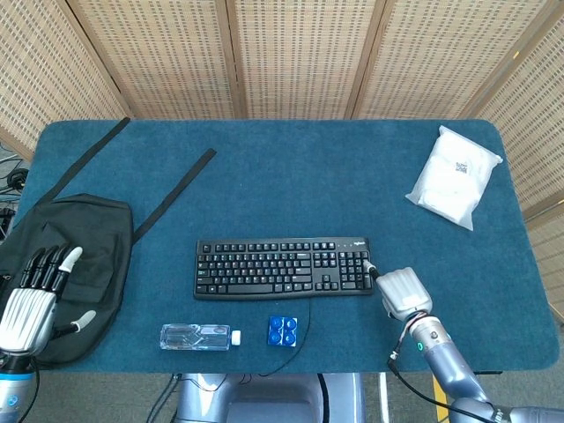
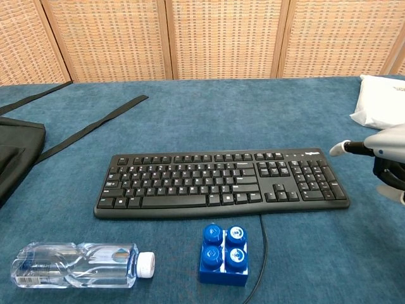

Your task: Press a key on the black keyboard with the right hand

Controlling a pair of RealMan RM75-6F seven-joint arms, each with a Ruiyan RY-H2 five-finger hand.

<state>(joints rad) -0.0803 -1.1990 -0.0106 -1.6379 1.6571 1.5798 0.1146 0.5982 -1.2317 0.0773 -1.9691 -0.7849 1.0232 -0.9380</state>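
Here, right hand (image 1: pixel 401 292) — one white-tipped finger out, rest curled, empty — over flat black keyboard (image 1: pixel 282 267).

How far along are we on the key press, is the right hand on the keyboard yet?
Approach looks done: the right hand is at the right end of the black keyboard, one finger extended over the number pad edge. In hand: lining up; in the chest view its fingertip hangs above the keys, not visibly touching. Left: lower it onto a key. The left hand rests open over the black bag.
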